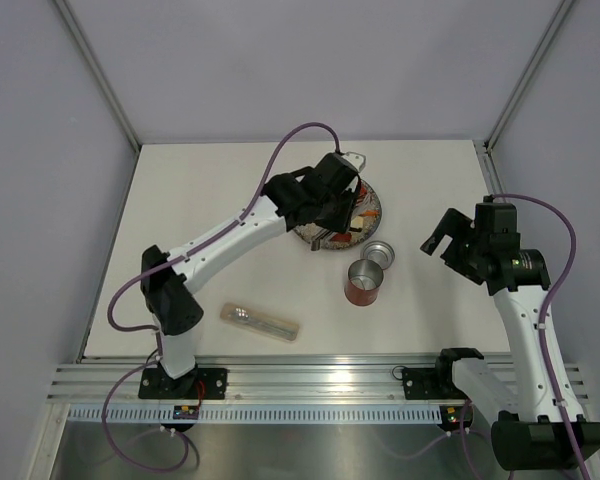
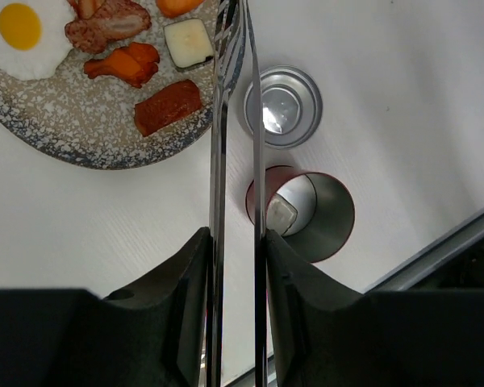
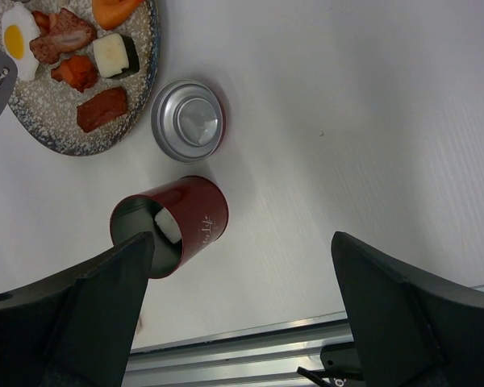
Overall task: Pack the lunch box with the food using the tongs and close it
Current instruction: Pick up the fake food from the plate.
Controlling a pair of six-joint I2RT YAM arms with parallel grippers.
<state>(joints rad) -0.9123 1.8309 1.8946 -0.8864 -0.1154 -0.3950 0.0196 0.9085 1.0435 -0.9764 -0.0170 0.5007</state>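
The left gripper (image 2: pixel 236 250) clamps the slim silver metal tongs (image 2: pixel 226 145) above the speckled grey plate (image 2: pixel 81 137). The right gripper (image 3: pixel 242 242) is wide open and empty. The red cylindrical lunch box (image 3: pixel 195 218) stands open near the plate.

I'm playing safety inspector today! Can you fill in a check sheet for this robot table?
Surface: white table.
Job's things: lunch box upright and open, one pale piece inside; lid lying beside it; food on the speckled plate; tongs with tips at the plate's edge.
Clutter: flat tan case near the left arm's base.
Grippers: left claw shut on the tongs; right claw open, holding nothing.
Cables: purple cable along each arm.
Surroundings: grey walls, metal rail at the near edge.
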